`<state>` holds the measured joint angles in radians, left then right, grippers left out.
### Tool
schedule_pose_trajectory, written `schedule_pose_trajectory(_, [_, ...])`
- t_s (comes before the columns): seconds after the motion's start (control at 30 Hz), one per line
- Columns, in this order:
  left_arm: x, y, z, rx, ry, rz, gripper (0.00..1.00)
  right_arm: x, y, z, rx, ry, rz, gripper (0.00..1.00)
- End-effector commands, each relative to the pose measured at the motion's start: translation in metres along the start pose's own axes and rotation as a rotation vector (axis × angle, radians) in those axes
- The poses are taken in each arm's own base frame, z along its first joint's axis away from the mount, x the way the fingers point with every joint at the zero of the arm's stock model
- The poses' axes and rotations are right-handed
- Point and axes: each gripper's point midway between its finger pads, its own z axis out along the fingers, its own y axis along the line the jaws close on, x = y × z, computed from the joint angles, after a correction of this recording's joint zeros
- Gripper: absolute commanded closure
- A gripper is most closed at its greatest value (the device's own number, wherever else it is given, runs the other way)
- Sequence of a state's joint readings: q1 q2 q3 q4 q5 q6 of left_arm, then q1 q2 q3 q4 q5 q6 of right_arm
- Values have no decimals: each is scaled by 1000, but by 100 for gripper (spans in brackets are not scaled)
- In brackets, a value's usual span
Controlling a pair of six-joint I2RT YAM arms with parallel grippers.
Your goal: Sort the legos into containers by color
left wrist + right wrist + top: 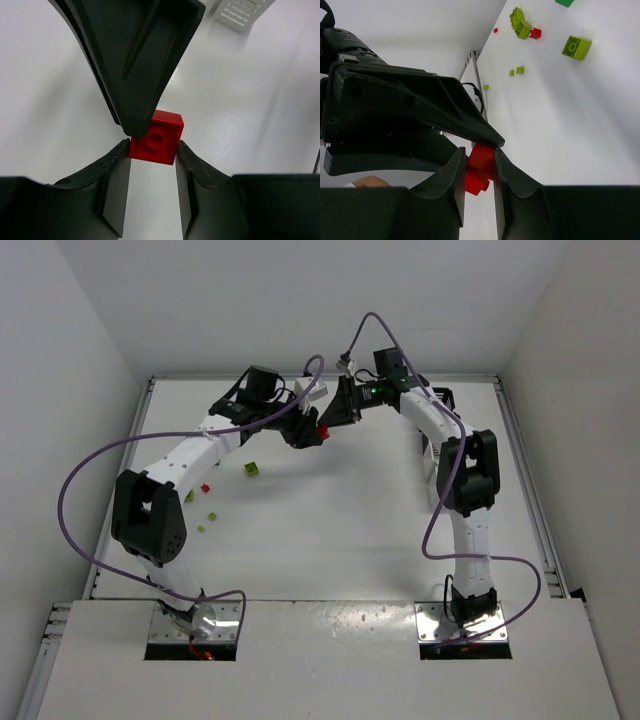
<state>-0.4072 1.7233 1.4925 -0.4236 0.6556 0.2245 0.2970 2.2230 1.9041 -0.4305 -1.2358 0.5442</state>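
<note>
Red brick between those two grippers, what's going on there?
The left gripper pinches a small red plastic lego brick, and the right gripper is clamped on the same brick from the opposite side. This looks like a handover over the white table. Loose lime-green bricks lie on it.

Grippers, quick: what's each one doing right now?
Left gripper: shut on the red lego brick.
Right gripper: shut on the same red lego brick.
</note>
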Motion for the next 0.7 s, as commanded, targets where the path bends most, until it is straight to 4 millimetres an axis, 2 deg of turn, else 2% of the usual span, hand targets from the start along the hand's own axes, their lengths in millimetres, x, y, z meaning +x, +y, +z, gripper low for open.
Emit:
schedule_pose_trajectory(0.0, [-32, 1, -6, -30, -82, 68, 73, 0, 21, 3, -73, 22, -50, 96])
schedule_pose_trajectory(0.07, [-28, 1, -5, -28, -75, 63, 68, -2, 20, -1, -52, 5, -51, 100])
schedule_pose_trajectory(0.1, [-24, 2, -4, -35, -66, 57, 58, -1, 22, -2, -52, 4, -52, 100])
schedule_pose_trajectory(0.13, [-24, 0, -7, -36, -68, 59, 52, -3, 17, -5, -37, -9, -50, 100])
schedule_pose_trajectory(0.2, [-16, 1, -8, -55, -50, 39, 37, -9, 23, -14, -23, -33, -71, 100])
schedule_pose_trajectory(0.27, [-14, 0, -12, -68, -49, 40, 32, -15, 20, -20, 10, -62, -76, 100])
schedule_pose_trajectory(0.3, [-10, 1, -11, -76, -39, 34, 21, -21, 18, -27, 25, -82, -82, 100])
schedule_pose_trajectory(0.37, [-1, 3, -15, -83, -28, 19, 11, -33, 6, -44, 84, -131, -86, 100])
schedule_pose_trajectory(0.4, [-8, 5, -24, -99, -47, 18, 3, -36, 4, -52, 108, -146, -84, 100])
schedule_pose_trajectory(0.43, [1, 10, -25, -109, -36, 1, 0, -46, -1, -62, 165, -179, -107, 100])
schedule_pose_trajectory(0.47, [0, 11, -30, -120, -47, -7, 0, -55, -6, -82, 222, -217, -124, 100])
schedule_pose_trajectory(0.5, [2, 15, -37, -136, -51, -34, 0, -61, -20, -98, 345, -237, -161, 100])
schedule_pose_trajectory(0.57, [5, 26, -41, -187, -43, -67, 0, -69, -31, -134, 494, -279, -207, 100])
schedule_pose_trajectory(0.67, [8, 36, -48, -211, -47, -91, 0, -68, -36, -170, 637, -291, -261, 100])
